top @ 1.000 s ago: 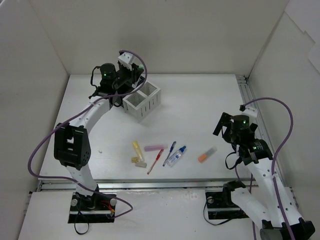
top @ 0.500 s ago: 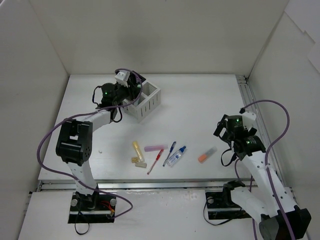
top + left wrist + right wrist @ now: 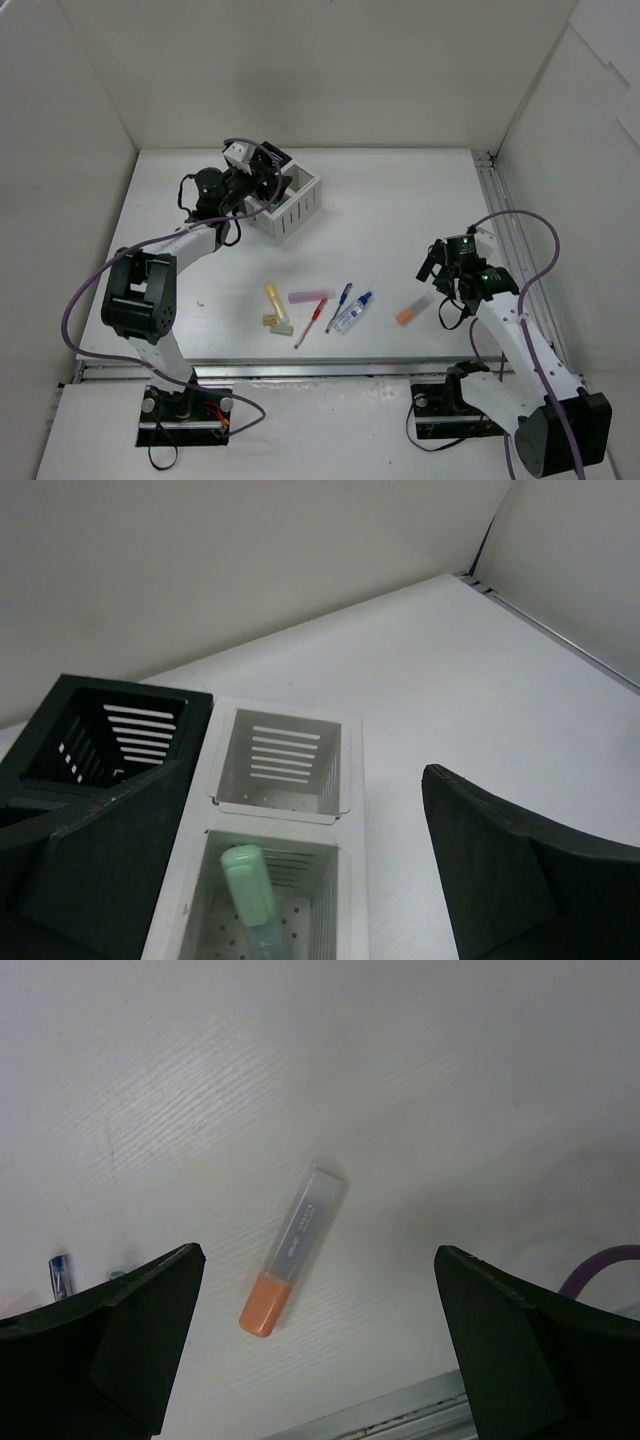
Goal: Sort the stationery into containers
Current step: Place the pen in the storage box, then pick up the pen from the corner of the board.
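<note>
My left gripper [image 3: 262, 184] [image 3: 305, 772] hangs open over the white container [image 3: 292, 204] [image 3: 352, 780]. A green-capped marker [image 3: 247, 882] stands loose in that container's nearer compartment; the farther one is empty. The black container [image 3: 100, 705] sits right beside it. My right gripper [image 3: 441, 277] [image 3: 318, 1252] is open above the orange marker [image 3: 412, 310] [image 3: 291, 1254], which lies flat between the fingers' lines, untouched. In a loose group on the table lie a yellow marker [image 3: 271, 295], a pink marker [image 3: 308, 296], a red pen [image 3: 311, 322], a blue pen [image 3: 343, 299], a blue-capped bottle [image 3: 352, 313] and beige erasers [image 3: 275, 322].
White walls close in the table on three sides. A metal rail [image 3: 300, 366] runs along the near edge, and another rail [image 3: 500, 215] along the right side. A tiny white speck [image 3: 201, 300] lies left of the group.
My left gripper has opened and let the green-capped marker drop into the white container. The right arm has moved down and left, over the orange marker.
</note>
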